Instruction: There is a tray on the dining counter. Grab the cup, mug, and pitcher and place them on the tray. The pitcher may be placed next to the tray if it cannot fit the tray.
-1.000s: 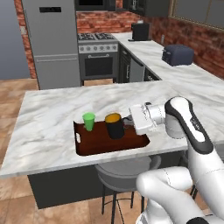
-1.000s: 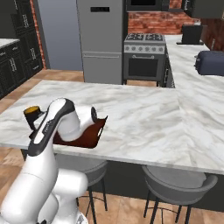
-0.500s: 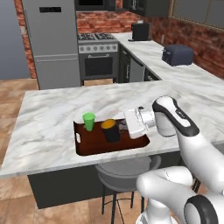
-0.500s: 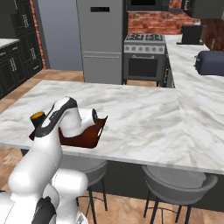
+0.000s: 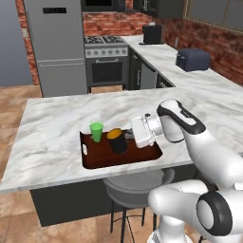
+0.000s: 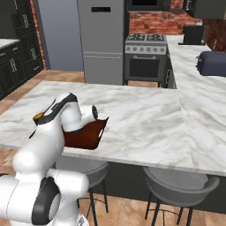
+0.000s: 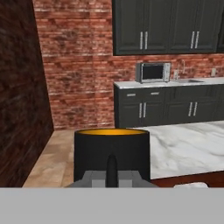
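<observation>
The gripper [image 7: 111,168] was closed narrowly on the mug [image 5: 117,141], at its handle. In the hand view the mug's dark handle rose between the grey fingers in front of the black mug wall, with the orange-yellow interior visible just above it. In the left base view the mug sat low over the middle of the tray [image 5: 93,160], whether resting on the tray floor or just above it could not be told.

The cup [image 5: 96,131], bright green, stood upright in the tray's far left corner, just beside the mug but not touching it. The tray lay at the near edge of the dining counter [image 5: 52,128], with its dark raised rim and one white cut-out handle at the left short end.

Judged from this arrangement, the step in hand was setting the mug down. To do it well, the mug should be lowered until its base rests flat on the tray floor before the jaws part. It should stay upright, clear of the cup and inside the rim. The hand should then retreat along the handle's line, so the fingers do not drag the mug.

The pitcher was not identifiable. A toaster [image 5: 192,59] stood on the far counter.
</observation>
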